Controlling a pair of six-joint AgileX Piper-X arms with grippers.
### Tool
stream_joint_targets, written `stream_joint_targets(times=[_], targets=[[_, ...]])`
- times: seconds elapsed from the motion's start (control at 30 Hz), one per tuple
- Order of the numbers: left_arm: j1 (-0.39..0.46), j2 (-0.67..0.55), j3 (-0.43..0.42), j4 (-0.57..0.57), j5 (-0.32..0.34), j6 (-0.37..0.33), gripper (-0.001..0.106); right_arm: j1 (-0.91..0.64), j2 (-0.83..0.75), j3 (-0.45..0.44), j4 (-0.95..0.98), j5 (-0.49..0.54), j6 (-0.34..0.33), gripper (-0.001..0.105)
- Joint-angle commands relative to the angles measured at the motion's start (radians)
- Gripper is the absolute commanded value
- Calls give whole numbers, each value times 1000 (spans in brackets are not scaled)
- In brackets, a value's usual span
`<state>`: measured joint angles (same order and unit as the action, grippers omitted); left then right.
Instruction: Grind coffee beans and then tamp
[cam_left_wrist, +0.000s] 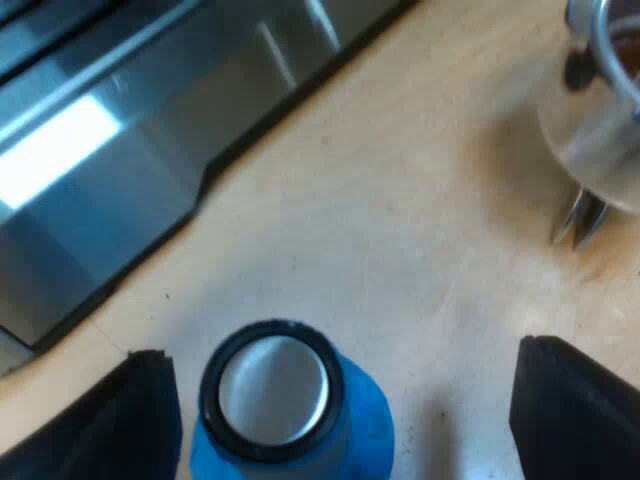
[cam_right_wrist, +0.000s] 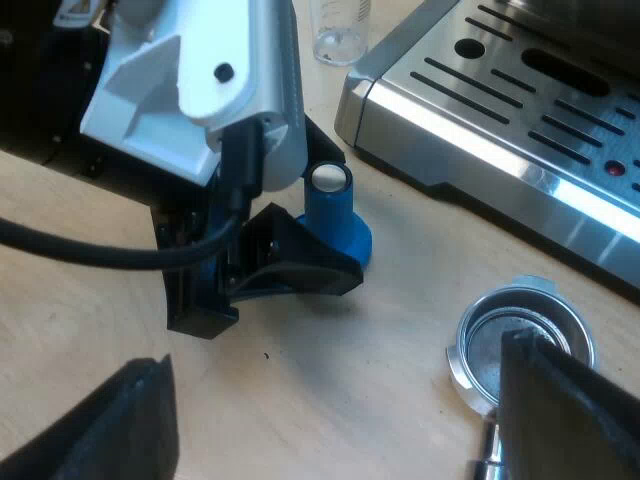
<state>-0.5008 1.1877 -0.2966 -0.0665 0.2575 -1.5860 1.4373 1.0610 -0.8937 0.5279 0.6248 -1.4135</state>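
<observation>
The left gripper (cam_left_wrist: 345, 385) is straddling the blue tamper (cam_left_wrist: 285, 410) on the surface (cam_left_wrist: 400, 220), jaws apart, lining up a grasp. The right gripper (cam_right_wrist: 345, 420), jaws also apart, is hovering at the metal holder (cam_right_wrist: 505, 320), possibly already filled for tamping.

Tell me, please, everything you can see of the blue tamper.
The blue tamper stands upright on the pale wooden table, near the front of the espresso machine. Its body looks like blue plastic, widening toward the base; its upward end is a shiny metal disc inside a black ring. The left gripper has its jaws open on either side of it; contact cannot be told.
</observation>
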Motion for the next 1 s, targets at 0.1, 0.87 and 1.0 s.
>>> stream_joint_targets(times=[0.1,0.87,1.0], targets=[[0,-1,1,-16,-7,-10,42,-2,-6,-1,0,8,-3,67],[0,-462,-4,188,-7,-10,15,-48,-6,-1,17,-40,-3,67],[0,-543,-34,292,8,-10,15,-141,-6,-1,26,-148,-37,67]])
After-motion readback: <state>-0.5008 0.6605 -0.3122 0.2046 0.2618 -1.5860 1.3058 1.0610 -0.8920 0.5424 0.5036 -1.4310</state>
